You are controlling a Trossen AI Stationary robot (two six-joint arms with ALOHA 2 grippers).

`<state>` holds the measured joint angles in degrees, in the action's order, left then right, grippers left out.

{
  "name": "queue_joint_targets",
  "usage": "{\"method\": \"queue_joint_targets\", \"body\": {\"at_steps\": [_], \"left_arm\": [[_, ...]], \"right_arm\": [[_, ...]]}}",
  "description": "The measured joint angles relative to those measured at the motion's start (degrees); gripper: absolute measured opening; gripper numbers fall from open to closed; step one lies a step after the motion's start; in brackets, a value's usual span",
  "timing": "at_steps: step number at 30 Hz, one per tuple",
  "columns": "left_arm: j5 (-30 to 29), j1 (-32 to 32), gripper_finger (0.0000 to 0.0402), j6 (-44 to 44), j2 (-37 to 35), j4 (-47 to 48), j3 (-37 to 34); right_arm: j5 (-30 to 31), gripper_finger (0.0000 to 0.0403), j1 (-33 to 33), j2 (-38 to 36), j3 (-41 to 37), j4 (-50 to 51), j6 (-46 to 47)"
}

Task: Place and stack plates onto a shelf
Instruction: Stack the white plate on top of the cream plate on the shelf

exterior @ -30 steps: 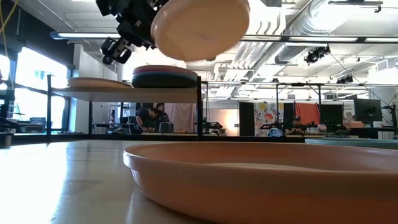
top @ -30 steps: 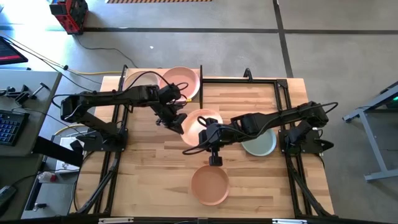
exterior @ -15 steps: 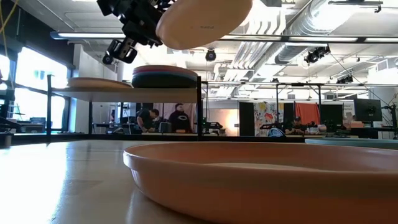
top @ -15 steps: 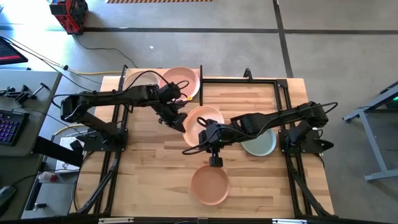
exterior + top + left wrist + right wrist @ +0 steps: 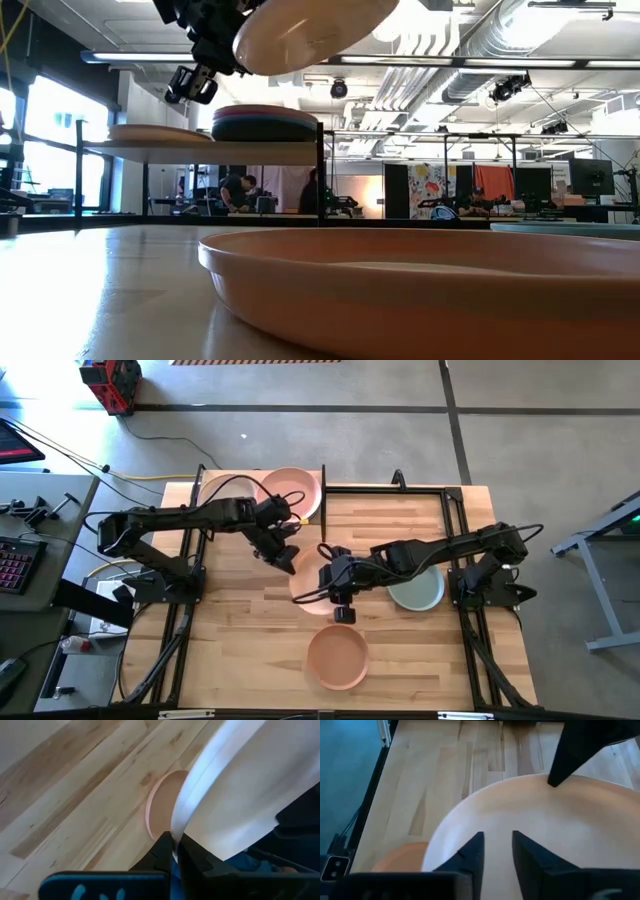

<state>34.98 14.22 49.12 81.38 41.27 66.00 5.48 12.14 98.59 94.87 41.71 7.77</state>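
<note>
My left gripper (image 5: 285,552) (image 5: 205,45) is shut on a cream plate (image 5: 308,578) (image 5: 300,28) and carries it high above the table, in front of the shelf (image 5: 200,151). My right gripper (image 5: 497,851) (image 5: 336,582) is open, with its fingers over the plate's upper face (image 5: 545,830). On the shelf (image 5: 205,510) sit a beige plate (image 5: 225,490) (image 5: 160,132) and a stack topped by a pink plate (image 5: 295,490) (image 5: 265,122). A peach-orange plate (image 5: 337,657) (image 5: 420,290) and a sage green plate (image 5: 420,592) lie flat on the tabletop. My left gripper pinches the cream plate's rim (image 5: 176,827) between its two fingers (image 5: 162,851), one on each face, coming at its left side. The plate is lifted clear and tilted, reaching out from the fingers toward the right arm. My right gripper: I cannot tell whether its fingers touch the plate.
The shelf's black posts (image 5: 321,170) and the black frame rails (image 5: 450,510) stand around the far half of the table. The right arm (image 5: 440,550) reaches across above the green plate. Bare tabletop (image 5: 240,640) lies near the front left.
My left gripper has turned at the wrist while keeping its hold. The cream plate has tipped from a steep tilt to lie flatter in the low view and has drifted a little toward the table's left.
</note>
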Motion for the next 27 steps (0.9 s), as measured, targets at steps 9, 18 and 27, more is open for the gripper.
{"method": "queue_joint_targets", "body": {"at_steps": [9,18,27], "left_arm": [[-0.26,2.96,0.0004,-4.03,-0.66,8.99,-0.07],[-0.43,7.52,0.0004,-6.82,-5.58,16.51,-0.07],[-1.4,15.79,0.0004,-6.32,-13.46,19.04,-0.07]], "right_arm": [[-0.28,0.0139,-0.65,-1.01,2.01,2.08,-0.28],[0.79,0.0147,-3.3,-1.16,13.4,8.98,-6.47],[0.94,0.0147,-9.29,-1.18,17.57,9.9,-16.28]]}}
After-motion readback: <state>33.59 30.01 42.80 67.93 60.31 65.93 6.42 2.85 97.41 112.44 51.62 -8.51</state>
